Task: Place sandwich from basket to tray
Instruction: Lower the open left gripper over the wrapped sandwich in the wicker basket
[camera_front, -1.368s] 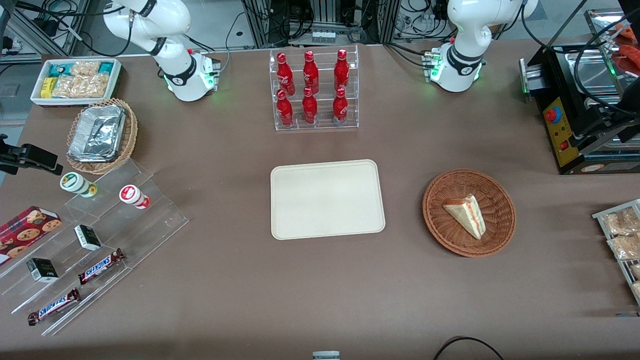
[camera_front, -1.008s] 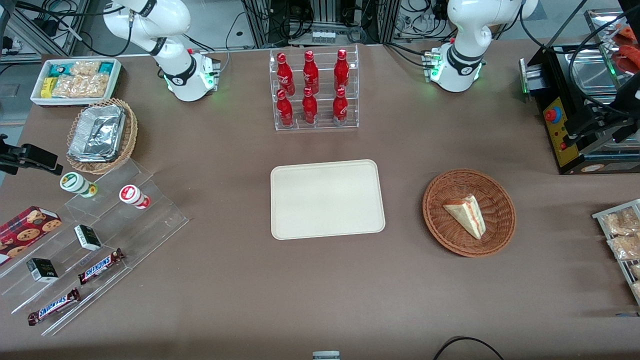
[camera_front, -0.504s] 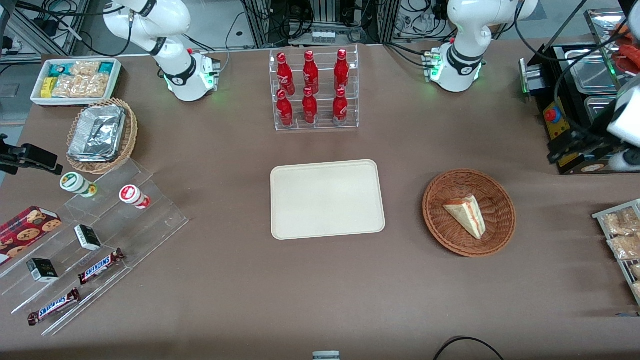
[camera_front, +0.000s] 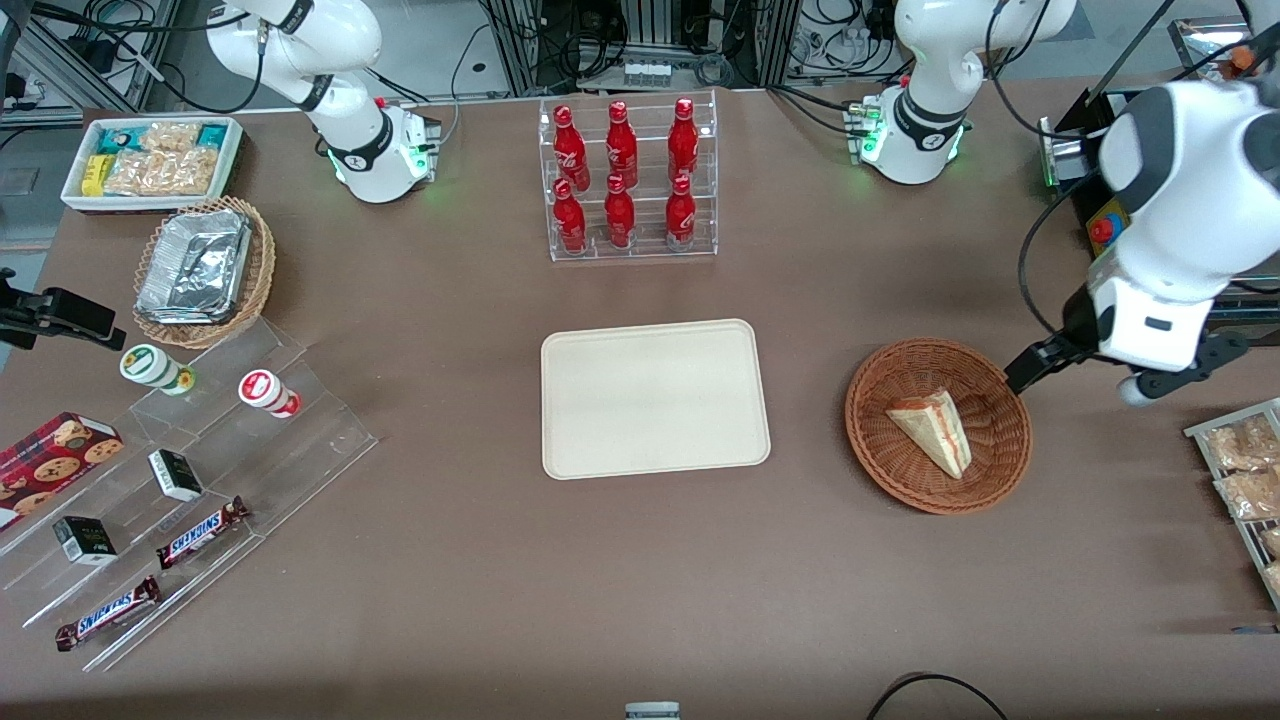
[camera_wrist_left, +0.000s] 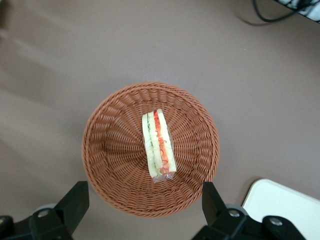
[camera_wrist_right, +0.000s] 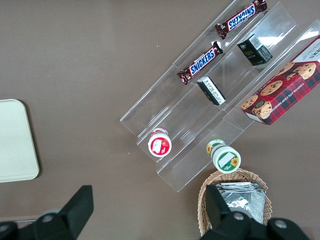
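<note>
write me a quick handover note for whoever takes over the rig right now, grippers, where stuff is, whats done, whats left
Gripper: open, holding nothing, above the basket's edge toward the working arm's end of the table.
Sandwich: lying in the basket, untouched.
Tray: beside the basket, toward the parked arm's end; nothing on it.
Done: only the approach toward the basket.
Left: lower onto the sandwich, grasp it, lift it out, carry it to the tray, release.
</note>
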